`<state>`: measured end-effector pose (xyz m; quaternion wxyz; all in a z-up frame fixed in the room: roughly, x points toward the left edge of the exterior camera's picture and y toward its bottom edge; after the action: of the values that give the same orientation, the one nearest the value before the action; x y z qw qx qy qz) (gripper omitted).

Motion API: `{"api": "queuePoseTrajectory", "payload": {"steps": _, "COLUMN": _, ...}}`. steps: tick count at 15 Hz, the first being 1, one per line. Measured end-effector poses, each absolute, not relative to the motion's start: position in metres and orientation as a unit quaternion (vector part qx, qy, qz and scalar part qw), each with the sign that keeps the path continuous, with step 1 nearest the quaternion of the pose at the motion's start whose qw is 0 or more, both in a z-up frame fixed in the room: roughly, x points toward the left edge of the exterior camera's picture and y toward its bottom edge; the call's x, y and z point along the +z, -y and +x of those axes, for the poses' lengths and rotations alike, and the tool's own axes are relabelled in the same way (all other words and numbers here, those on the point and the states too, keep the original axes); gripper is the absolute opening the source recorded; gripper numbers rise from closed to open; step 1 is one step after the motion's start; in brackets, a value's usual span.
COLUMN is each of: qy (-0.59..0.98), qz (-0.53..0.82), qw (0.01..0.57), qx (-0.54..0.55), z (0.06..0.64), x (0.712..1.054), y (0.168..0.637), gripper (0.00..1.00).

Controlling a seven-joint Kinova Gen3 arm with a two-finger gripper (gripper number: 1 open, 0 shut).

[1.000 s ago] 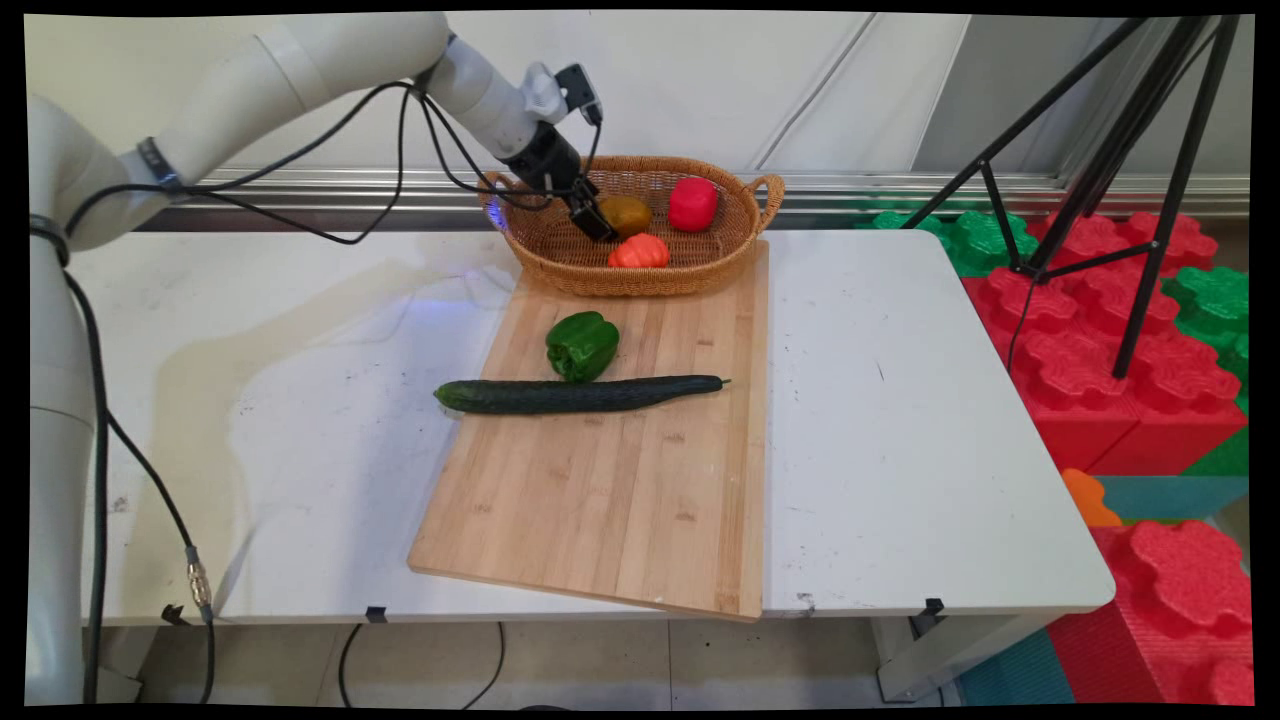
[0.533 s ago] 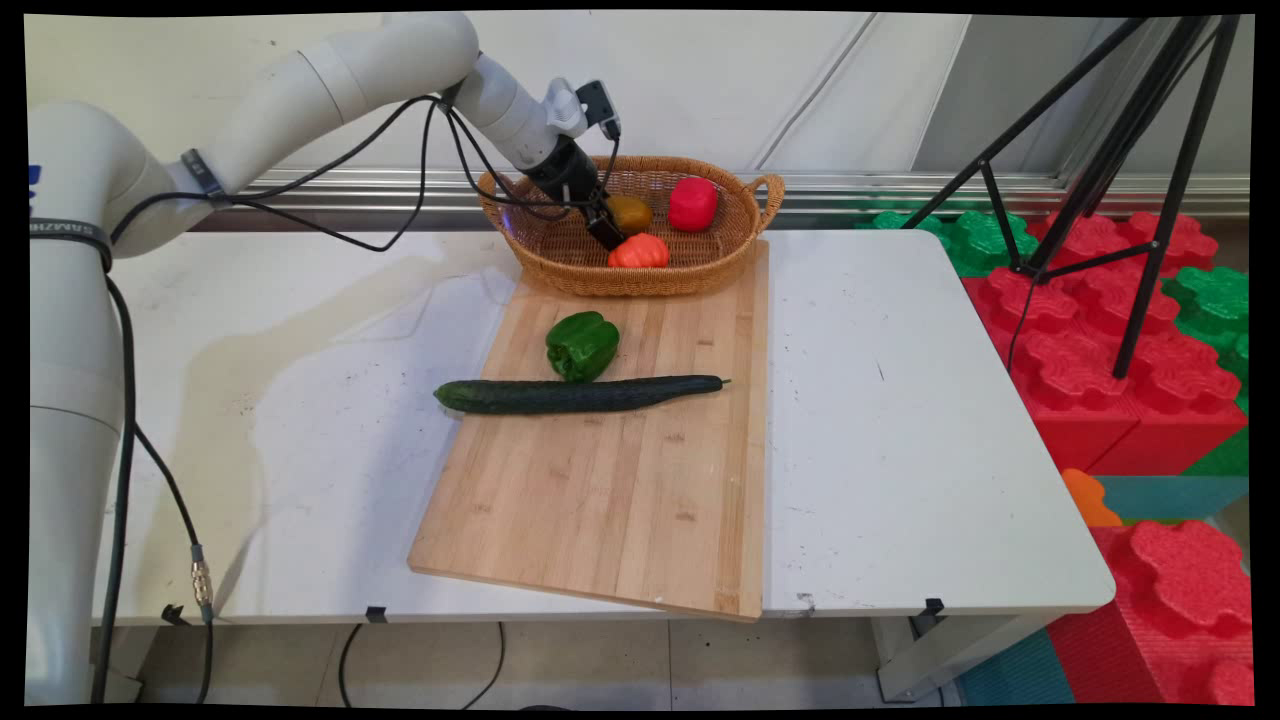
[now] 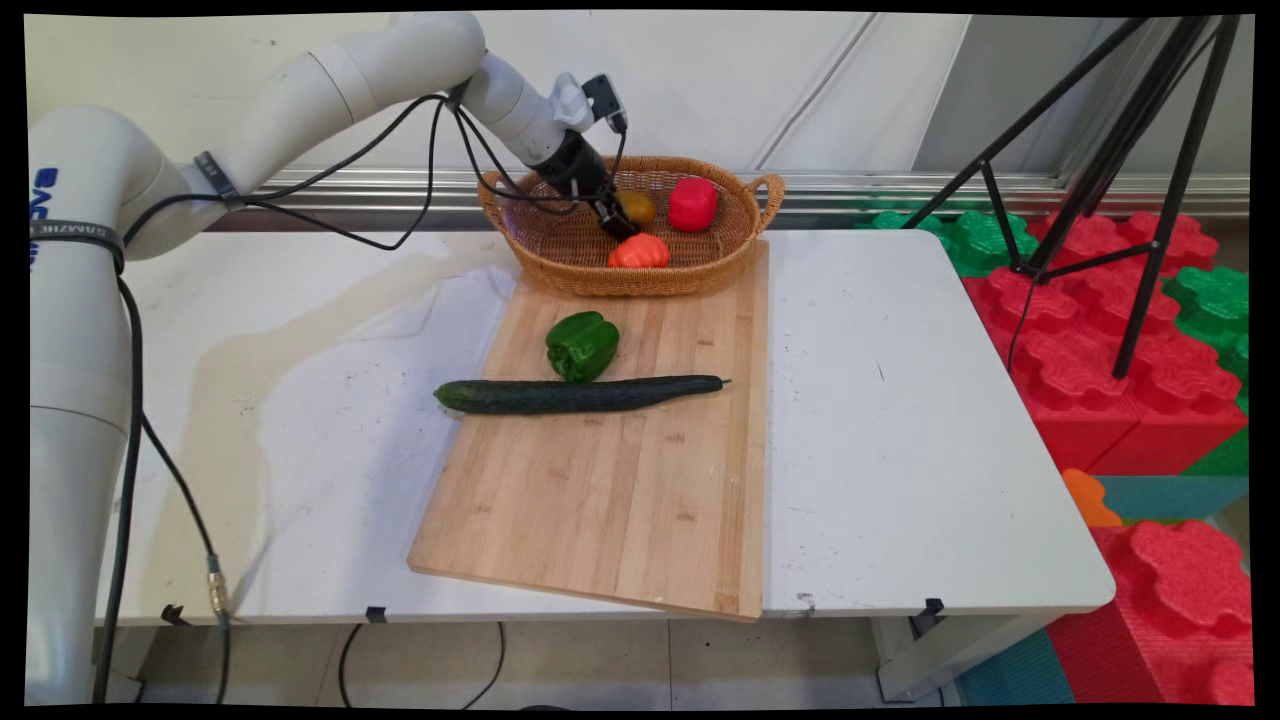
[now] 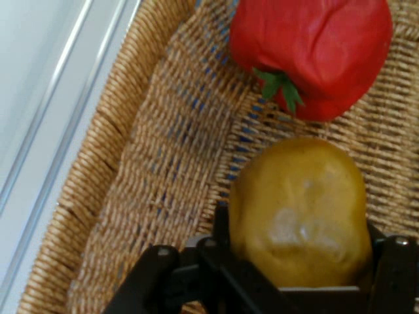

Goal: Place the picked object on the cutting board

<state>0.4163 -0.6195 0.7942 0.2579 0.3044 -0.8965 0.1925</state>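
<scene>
- The white bench (image 3: 900, 420) spreads out below and toward the camera from the tool, carrying everything else.
- A wooden cutting board (image 3: 610, 490) lies on the bench nearer the camera than the tool, its far edge touching the basket.
- The wicker basket (image 3: 560, 262) sits at the far end of the board; the tool reaches down into it from the upper left, black cables hanging from the arm.
- A long dark cucumber (image 3: 580, 394) lies across the board, well apart from the tool on the camera side.
- A green bell pepper (image 3: 581, 345) sits just beyond the cucumber, touching it or nearly so — between the cucumber and the basket.
- A red bell pepper (image 4: 314, 52) lies in the basket just past the tool's tip, stem pointing back toward the potato.
- A small orange tomato-like piece (image 3: 638, 251) rests in the basket just beside the tool, on its camera side.
- The yellow-brown potato (image 4: 301, 216) sits between the tool's two fingers in the hand view, inside the basket.
- The tool (image 3: 617, 223) has its black fingers (image 4: 393, 268) closed in against the potato's sides — gripping it.
</scene>
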Motion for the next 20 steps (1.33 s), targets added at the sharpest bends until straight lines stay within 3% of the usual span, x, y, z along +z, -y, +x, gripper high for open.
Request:
{"api": "queuePoseTrajectory", "payload": {"steps": 10, "qy": 0.886, "qz": 0.306, "qw": 0.286, "qx": 0.201, "z": 0.438, "x": 0.839, "y": 0.587, "gripper": 0.00}}
{"api": "queuePoseTrajectory", "payload": {"steps": 20, "qy": 0.888, "qz": 0.253, "qw": 0.337, "qx": 0.183, "z": 0.469, "x": 0.913, "y": 0.510, "gripper": 0.00}}
